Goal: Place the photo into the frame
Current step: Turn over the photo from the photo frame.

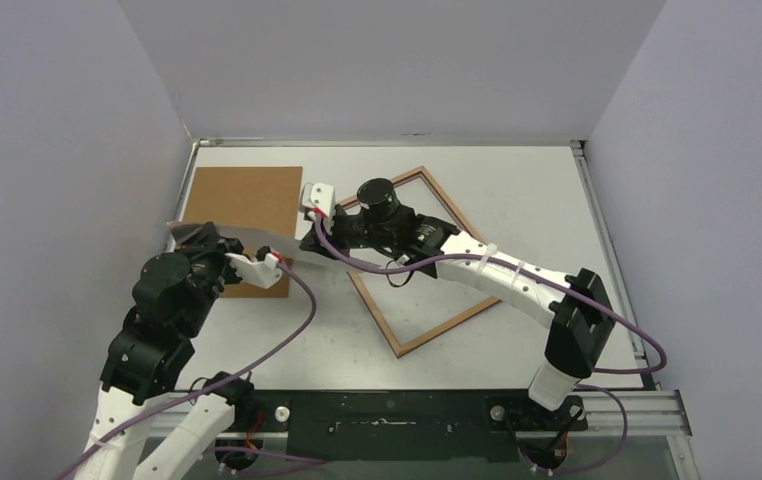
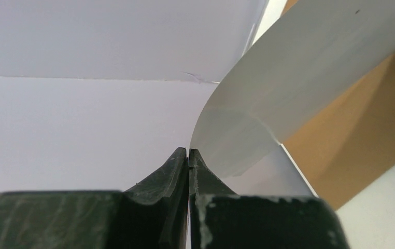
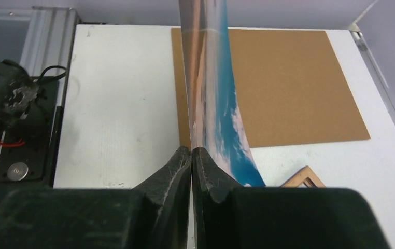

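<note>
In the overhead view the frame [image 1: 447, 325] lay flat near the middle of the table [image 1: 537, 200], wood-brown back up and turned so that its corners pointed roughly toward 12, 4, 6 and 10 o'clock. The right arm crossed above its upper part. The plain brown backing board [image 1: 242, 200] lay flat toward 10 o'clock on the table, apart from the frame. The photo [image 3: 211, 104] was off the table, held in the air at about 9 o'clock from the frame, over the near right part of the board and stretched between the two arms in a bent sheet. The left gripper [image 2: 187, 153] had its jaws pressed together on one edge of the print. From its wrist camera the pale back of the sheet curled up and away toward 1 o'clock, with the board showing beyond it toward 3 o'clock. The right gripper [image 3: 191, 151] had its jaws closed as well, with the print's edge running down into the seam between them. Its wrist camera saw the printed side rising toward 12 o'clock, blue sky, white cloud and a sandy band. One frame corner showed at about 4 o'clock from those fingertips.
</note>
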`<state>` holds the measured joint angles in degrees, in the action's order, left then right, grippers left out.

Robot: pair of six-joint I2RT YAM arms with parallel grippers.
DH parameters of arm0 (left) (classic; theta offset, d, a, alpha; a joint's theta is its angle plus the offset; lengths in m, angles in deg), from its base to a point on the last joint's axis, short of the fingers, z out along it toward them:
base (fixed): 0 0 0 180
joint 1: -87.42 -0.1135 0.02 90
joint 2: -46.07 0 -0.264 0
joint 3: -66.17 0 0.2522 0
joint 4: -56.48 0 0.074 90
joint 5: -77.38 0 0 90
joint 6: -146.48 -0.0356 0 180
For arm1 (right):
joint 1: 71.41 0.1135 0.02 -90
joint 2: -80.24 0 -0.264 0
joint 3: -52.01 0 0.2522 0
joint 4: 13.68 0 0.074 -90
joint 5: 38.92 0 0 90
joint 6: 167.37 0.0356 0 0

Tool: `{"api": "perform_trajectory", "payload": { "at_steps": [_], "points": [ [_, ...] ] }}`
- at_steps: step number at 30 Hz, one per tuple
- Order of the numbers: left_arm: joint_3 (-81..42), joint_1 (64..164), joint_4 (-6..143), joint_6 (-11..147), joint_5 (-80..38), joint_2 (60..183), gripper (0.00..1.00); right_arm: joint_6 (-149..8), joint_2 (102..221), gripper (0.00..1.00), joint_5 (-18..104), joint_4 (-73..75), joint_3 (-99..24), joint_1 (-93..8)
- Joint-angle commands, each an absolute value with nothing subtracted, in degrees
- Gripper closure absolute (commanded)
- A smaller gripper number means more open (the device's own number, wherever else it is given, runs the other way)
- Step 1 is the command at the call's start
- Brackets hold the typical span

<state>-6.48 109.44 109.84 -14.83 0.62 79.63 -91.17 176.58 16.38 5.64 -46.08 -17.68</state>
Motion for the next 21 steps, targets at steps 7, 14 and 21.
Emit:
{"api": "perform_trajectory", "payload": {
  "at_steps": [7, 14, 21],
  "points": [
    [-7.32, 109.48, 90.00, -4.52, 8.52, 80.87, 0.19, -77.00, 170.83, 0.95, 33.96, 7.65, -53.65, -17.45],
    [-9.31, 109.04, 85.58, 6.66, 10.68, 82.04, 0.04, -72.59, 169.58, 0.95, 39.51, 15.47, -58.48, -17.51],
    [-12.78, 108.47, 77.92, 15.29, 13.32, 83.29, 0.04, -69.29, 171.86, 0.95, 42.93, 25.86, -68.57, -16.90]
  ]
}}
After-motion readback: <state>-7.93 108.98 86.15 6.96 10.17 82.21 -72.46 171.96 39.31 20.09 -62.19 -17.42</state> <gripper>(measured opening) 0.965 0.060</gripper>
